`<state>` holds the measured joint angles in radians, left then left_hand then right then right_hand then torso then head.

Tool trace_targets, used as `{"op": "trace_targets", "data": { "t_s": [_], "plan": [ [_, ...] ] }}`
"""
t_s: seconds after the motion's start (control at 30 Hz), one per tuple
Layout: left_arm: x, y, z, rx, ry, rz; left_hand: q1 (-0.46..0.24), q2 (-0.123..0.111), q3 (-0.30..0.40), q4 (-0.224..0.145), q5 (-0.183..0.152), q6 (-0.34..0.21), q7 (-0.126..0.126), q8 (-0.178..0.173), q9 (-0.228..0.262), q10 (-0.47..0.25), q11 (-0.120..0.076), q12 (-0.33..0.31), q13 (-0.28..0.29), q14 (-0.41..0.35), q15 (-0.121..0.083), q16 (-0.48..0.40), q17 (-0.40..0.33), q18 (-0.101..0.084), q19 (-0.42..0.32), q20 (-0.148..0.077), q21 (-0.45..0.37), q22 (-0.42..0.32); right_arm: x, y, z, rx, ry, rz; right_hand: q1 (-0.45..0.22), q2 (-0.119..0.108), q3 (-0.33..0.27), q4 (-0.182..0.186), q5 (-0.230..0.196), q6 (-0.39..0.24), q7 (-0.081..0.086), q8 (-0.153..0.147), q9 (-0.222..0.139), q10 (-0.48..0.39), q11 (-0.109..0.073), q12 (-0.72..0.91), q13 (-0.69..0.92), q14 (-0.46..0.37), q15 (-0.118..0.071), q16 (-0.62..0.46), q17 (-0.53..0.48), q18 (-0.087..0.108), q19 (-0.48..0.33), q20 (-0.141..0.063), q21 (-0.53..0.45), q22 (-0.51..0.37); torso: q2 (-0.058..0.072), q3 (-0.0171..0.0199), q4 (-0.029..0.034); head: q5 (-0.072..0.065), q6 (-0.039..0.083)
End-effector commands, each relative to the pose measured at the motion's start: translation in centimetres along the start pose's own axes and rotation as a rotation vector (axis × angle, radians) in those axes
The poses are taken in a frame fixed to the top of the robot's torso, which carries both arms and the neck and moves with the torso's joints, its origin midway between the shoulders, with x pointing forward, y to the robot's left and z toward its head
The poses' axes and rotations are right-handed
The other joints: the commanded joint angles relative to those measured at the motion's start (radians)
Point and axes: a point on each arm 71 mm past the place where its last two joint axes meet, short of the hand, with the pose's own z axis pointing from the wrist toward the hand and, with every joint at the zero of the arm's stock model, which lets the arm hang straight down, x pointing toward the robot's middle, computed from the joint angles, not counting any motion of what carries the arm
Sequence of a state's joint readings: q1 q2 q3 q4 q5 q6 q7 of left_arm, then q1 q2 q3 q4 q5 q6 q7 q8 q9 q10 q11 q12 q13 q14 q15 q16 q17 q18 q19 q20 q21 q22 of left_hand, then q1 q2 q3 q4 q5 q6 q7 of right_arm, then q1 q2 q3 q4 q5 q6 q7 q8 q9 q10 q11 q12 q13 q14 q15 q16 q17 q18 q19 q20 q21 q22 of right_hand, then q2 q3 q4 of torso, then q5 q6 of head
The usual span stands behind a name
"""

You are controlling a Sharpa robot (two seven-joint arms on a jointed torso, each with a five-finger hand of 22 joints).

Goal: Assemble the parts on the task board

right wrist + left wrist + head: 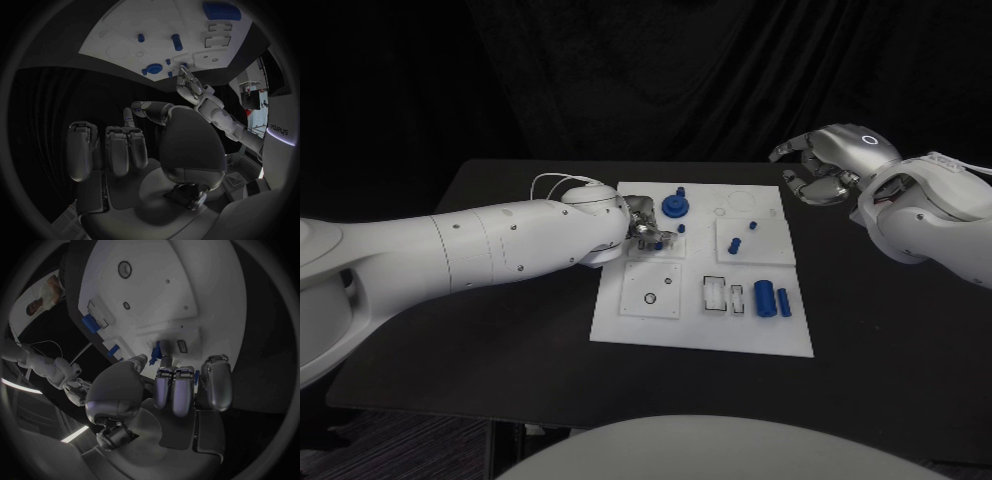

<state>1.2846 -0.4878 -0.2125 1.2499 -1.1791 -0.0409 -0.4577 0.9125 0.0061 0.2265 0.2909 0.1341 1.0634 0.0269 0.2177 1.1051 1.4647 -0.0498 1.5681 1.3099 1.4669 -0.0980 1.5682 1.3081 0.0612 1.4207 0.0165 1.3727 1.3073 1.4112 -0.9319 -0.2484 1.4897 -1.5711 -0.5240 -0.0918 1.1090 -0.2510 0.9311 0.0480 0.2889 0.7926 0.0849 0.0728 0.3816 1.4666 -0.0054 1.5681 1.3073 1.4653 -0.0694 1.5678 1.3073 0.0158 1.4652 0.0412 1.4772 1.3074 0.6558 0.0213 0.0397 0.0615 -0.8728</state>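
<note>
Reaching in from nine o'clock, the left arm is lying nearest the camera, stretching across the black counter toward the task board. At its end, the left hand is sitting over the board's upper-left block, fingers bent down around a small blue part. From the left wrist camera, that part is showing between the thumb and the other fingertips, so the hand seems to be pinching it, though the contact itself is half hidden behind the fingers and hard to read. From the head camera the piece is nearly covered by the hand.

Just at one o'clock from the left hand, a blue round-based peg is standing on the board. Toward the board's four o'clock side, a large blue cylinder and a slimmer blue bar are lying side by side, with two small white blocks beside them. A short blue pin and a tiny blue piece are resting on the upper-right plate; their exact shapes are too small to tell.

At two o'clock, off the board's corner, the right hand is hovering above the counter, fingers curled inward and holding nothing visible.
</note>
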Motion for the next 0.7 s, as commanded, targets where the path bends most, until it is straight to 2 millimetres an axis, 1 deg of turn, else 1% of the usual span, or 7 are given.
{"op": "trace_targets", "data": {
  "t_s": [0.03, 0.4, 0.5, 0.53, 0.6, 0.7],
  "plan": [
    [0.18, -0.15, 0.04, 0.018, 0.013, 0.004, -0.009, 0.001, -0.008, -0.001, -0.004, 0.009, -0.001, -0.006, -0.001, 0.106, 0.005, 0.003, 0.261, 0.104, 0.005, 0.003, 0.263, 0.008, -0.003, 0.003, -0.004, 0.021, 0.12, -0.17, -0.02, 0.021, 0.007, -0.003, -0.007, 0.002, 0.0, -0.006, -0.005, -0.008, 0.001, -0.002, -0.001, 0.104, -0.001, 0.003, 0.263, 0.106, 0.005, 0.003, 0.263, 0.011, 0.046, 0.006, -0.006, 0.228, 0.0, 0.0, 0.0, 0.002, 0.0],
    [0.08, -0.04, 0.06, 0.019, 0.002, -0.002, -0.014, 0.012, -0.02, 0.0, -0.003, 0.021, -0.004, 0.002, 0.009, 0.106, 0.003, 0.003, 0.261, 0.104, 0.003, 0.003, 0.263, 0.008, -0.002, 0.002, -0.004, 0.023, 0.14, -0.2, -0.03, 0.022, 0.01, -0.003, -0.007, 0.002, 0.001, -0.008, -0.005, -0.008, 0.001, -0.002, -0.002, 0.104, -0.001, 0.003, 0.263, 0.106, 0.005, 0.003, 0.263, 0.011, 0.045, 0.006, -0.006, 0.228, 0.001, 0.0003, -0.0003, 0.004, 0.0],
    [-0.11, -0.05, 0.03, 0.033, -0.023, -0.014, -0.037, 0.026, -0.039, 0.002, -0.011, 0.024, -0.006, 0.004, 0.018, 0.106, 0.001, 0.003, 0.261, 0.104, 0.002, 0.003, 0.263, 0.007, 0.0, 0.001, -0.004, 0.025, 0.13, -0.21, -0.07, 0.022, 0.01, -0.003, -0.007, 0.002, 0.001, -0.008, -0.005, -0.008, 0.001, -0.002, -0.002, 0.104, -0.001, 0.003, 0.263, 0.106, 0.005, 0.003, 0.263, 0.011, 0.045, 0.006, -0.006, 0.228, 0.001, 0.0004, -0.0005, 0.004, 0.0],
    [-0.18, -0.07, 0.01, 0.038, -0.033, -0.018, -0.052, 0.036, -0.05, 0.002, -0.012, 0.025, -0.007, 0.007, 0.024, 0.106, 0.001, 0.003, 0.261, 0.104, 0.001, 0.003, 0.263, 0.007, 0.001, 0.0, -0.004, 0.027, 0.12, -0.22, -0.08, 0.023, 0.009, -0.003, -0.007, 0.002, 0.001, -0.008, -0.005, -0.008, 0.001, -0.002, -0.002, 0.104, -0.001, 0.003, 0.263, 0.106, 0.005, 0.003, 0.263, 0.011, 0.045, 0.006, -0.006, 0.228, 0.001, 0.0002, -0.0004, 0.004, 0.0],
    [-0.32, -0.11, -0.04, 0.051, -0.055, -0.029, -0.063, 0.043, -0.059, 0.002, -0.013, 0.028, -0.008, 0.01, 0.031, 0.106, 0.0, 0.003, 0.261, 0.104, 0.001, 0.003, 0.263, 0.006, 0.003, 0.0, -0.002, 0.03, 0.11, -0.25, -0.12, 0.023, 0.009, -0.003, -0.007, 0.002, 0.002, -0.009, -0.005, -0.009, 0.001, -0.002, -0.002, 0.104, -0.001, 0.003, 0.263, 0.106, 0.005, 0.003, 0.263, 0.011, 0.046, 0.006, -0.006, 0.228, 0.001, 0.0, 0.0, 0.003, 0.0],
    [-0.47, -0.16, -0.14, 0.064, -0.078, -0.039, -0.071, 0.046, -0.068, 0.002, -0.013, 0.028, -0.009, 0.015, 0.041, 0.106, -0.001, 0.003, 0.261, 0.104, 0.0, 0.003, 0.263, 0.006, 0.004, -0.001, -0.002, 0.032, 0.09, -0.32, -0.18, 0.025, 0.008, -0.003, -0.007, 0.002, 0.002, -0.009, -0.005, -0.009, 0.001, -0.002, -0.002, 0.104, -0.001, 0.003, 0.263, 0.106, 0.005, 0.003, 0.263, 0.011, 0.046, 0.006, -0.006, 0.228, 0.001, 0.0001, 0.0002, 0.002, 0.0]
  ]
}}
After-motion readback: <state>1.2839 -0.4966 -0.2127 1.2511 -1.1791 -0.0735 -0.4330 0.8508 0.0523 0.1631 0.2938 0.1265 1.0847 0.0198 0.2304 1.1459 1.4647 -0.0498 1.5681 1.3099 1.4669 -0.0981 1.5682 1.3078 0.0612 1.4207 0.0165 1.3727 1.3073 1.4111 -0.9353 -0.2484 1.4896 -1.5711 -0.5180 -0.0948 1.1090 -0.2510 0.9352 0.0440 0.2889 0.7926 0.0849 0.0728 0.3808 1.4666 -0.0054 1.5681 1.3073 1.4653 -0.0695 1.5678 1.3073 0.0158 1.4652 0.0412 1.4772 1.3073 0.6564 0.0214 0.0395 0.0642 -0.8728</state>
